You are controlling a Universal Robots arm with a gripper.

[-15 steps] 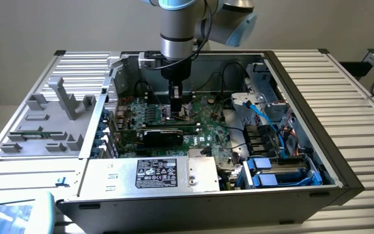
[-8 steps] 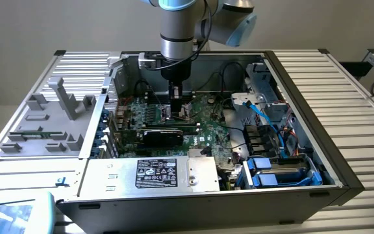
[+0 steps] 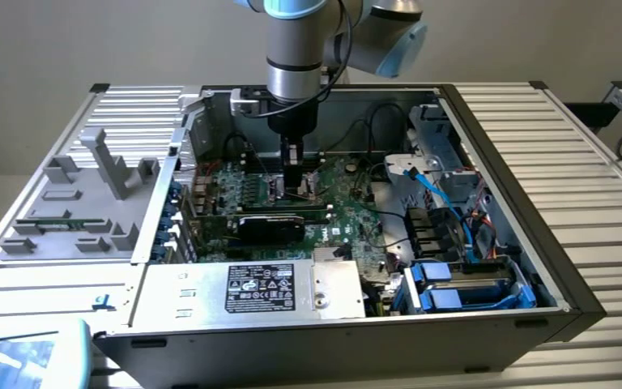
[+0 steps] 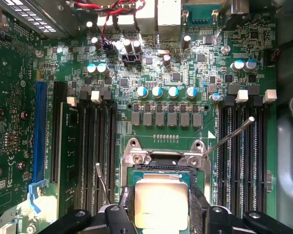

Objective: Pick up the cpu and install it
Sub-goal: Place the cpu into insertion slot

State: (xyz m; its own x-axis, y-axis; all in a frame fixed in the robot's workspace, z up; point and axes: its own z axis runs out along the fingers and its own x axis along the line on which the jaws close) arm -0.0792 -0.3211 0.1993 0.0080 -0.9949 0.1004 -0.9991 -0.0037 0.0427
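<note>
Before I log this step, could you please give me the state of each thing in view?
Computer case: open, side panel off.
Socket: uncovered.
Socket lever: released, raised.
Memory slots: one filled, the others empty.
cpu: gripped, over the socket.
Gripper: shut on the cpu.
</note>
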